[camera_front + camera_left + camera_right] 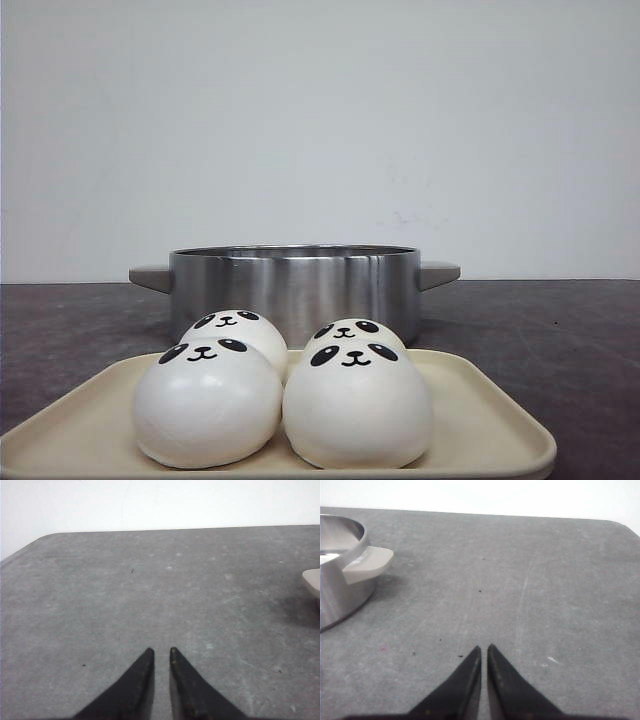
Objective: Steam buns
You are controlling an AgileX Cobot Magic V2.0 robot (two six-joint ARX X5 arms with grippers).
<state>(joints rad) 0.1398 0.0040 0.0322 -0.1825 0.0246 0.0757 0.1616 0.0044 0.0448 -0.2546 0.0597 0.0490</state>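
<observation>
While 4 buns [280, 395] sat on the cream tray [480, 425] before the steel pot [295, 285], we saw nothing gripped. The left gripper [160, 652] and right gripper [484, 649] had fingertips nearly pressed together above the grey table [530, 590].

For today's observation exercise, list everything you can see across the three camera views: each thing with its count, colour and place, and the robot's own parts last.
buns: four, glossy white with black panda faces, grouped two in front and two behind on the tray.
tray: one, cream, nearest the front camera on the table, in front of the pot.
pot: one, shiny steel with two pale grey-beige side handles, behind the tray; its inside is partly visible.
table: one, dark grey speckled, under everything.
wall: plain white, behind the table.
left gripper: one, black fingers nearly together, holding nothing, over bare table.
right gripper: one, black fingers nearly together, holding nothing, over bare table beside the pot.
</observation>
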